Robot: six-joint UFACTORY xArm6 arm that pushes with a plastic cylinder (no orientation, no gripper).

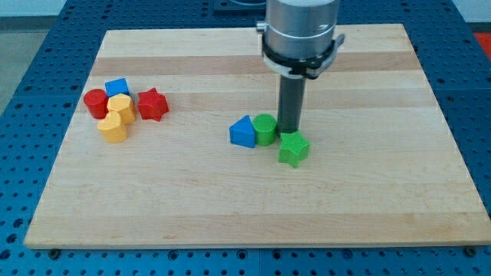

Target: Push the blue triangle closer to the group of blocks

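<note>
The blue triangle (242, 132) lies near the middle of the wooden board (253, 199). A green round block (265, 129) touches its right side. A green star-like block (293, 149) sits just right and below that. My tip (288, 132) stands right of the green round block and just above the green star block, about a block's width right of the blue triangle. The group sits at the view's left: a red round block (96, 103), a blue block (117, 87), two yellow blocks (121, 107) (113, 127) and a red star block (152, 104).
The board rests on a blue perforated table (31, 46). The arm's grey body (301, 31) hangs over the board's top middle.
</note>
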